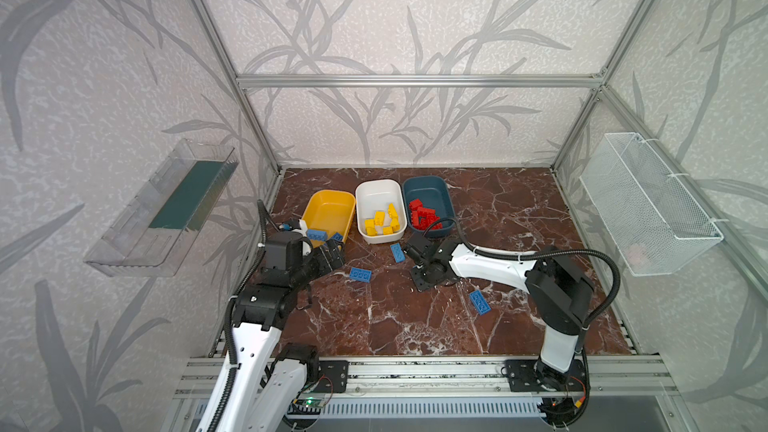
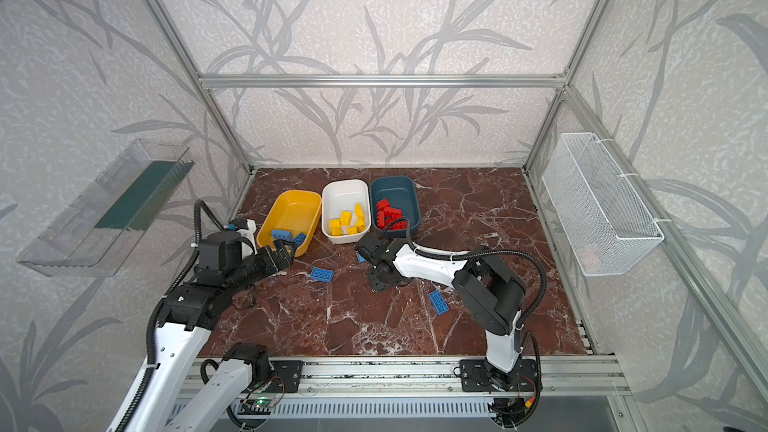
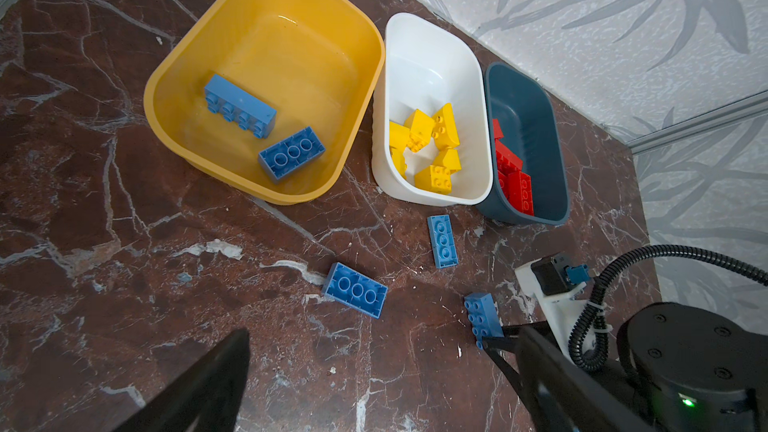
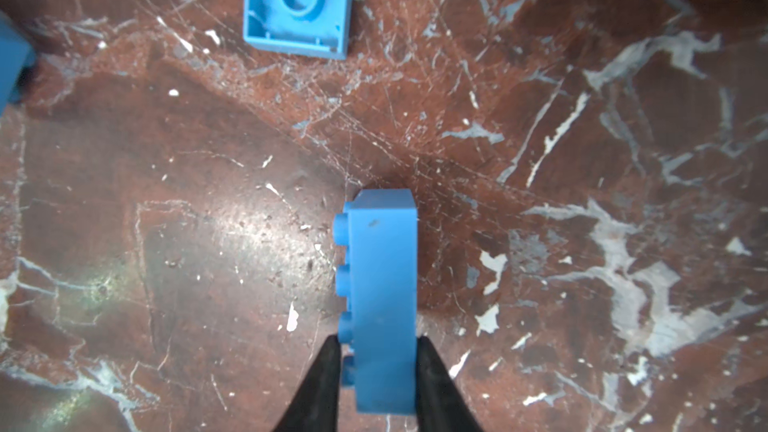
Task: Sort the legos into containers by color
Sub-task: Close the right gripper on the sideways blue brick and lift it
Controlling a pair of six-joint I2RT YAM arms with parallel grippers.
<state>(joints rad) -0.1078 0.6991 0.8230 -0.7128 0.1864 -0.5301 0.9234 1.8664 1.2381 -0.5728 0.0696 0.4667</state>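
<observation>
My right gripper (image 4: 378, 347) is shut on a blue lego (image 4: 380, 305) standing on edge on the floor; its far end is free. In a top view the right gripper (image 1: 415, 263) points down in front of the teal container (image 1: 380, 182) and hides that brick. My left gripper (image 1: 337, 252) is open and empty at the near corner of the yellow container (image 1: 328, 192), which holds two blue legos (image 3: 240, 105). Yellow legos (image 1: 384, 222) fill the white container and red legos (image 1: 422, 214) the teal one (image 1: 424, 179). Three blue legos (image 1: 360, 274) lie loose on the floor.
A clear wall tray (image 1: 162, 209) hangs on the left wall and a white wire basket (image 1: 648, 209) on the right wall. Aluminium frame posts bound the marble floor. One loose blue brick (image 1: 480, 302) lies beside the right arm.
</observation>
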